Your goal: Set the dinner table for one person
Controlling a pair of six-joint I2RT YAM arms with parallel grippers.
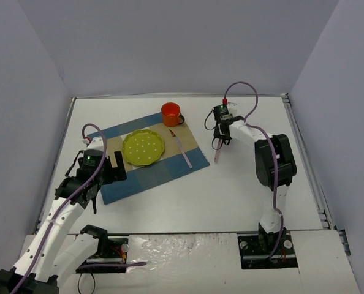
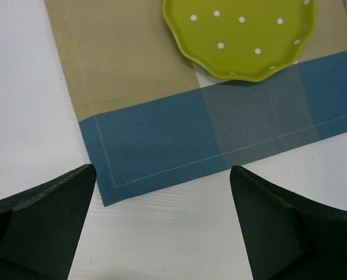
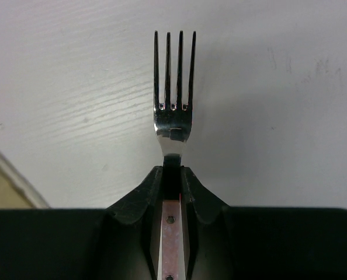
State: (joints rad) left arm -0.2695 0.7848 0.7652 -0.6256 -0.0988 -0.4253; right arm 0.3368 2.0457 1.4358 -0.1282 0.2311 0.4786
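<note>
The white dinner table (image 1: 231, 190) carries a blue-and-tan checked placemat (image 1: 133, 177) with a green dotted plate (image 1: 143, 147) on it. A pink-handled knife (image 1: 182, 150) lies on the mat to the right of the plate. An orange mug (image 1: 171, 114) stands at the mat's far corner. My right gripper (image 1: 221, 133) is shut on a pink-handled fork (image 1: 217, 153) above bare table, right of the mat; its tines (image 3: 174, 76) stick out past the jaws (image 3: 173, 172). My left gripper (image 1: 104, 182) is open and empty over the mat's near left corner (image 2: 162, 134), short of the plate (image 2: 243, 35).
Grey walls enclose the table on three sides. Metal edging runs along the table's right side (image 1: 304, 159). A corner of the placemat shows at the lower left of the right wrist view (image 3: 4, 186). The placemat's blue edge lies under my left fingers (image 2: 173, 239).
</note>
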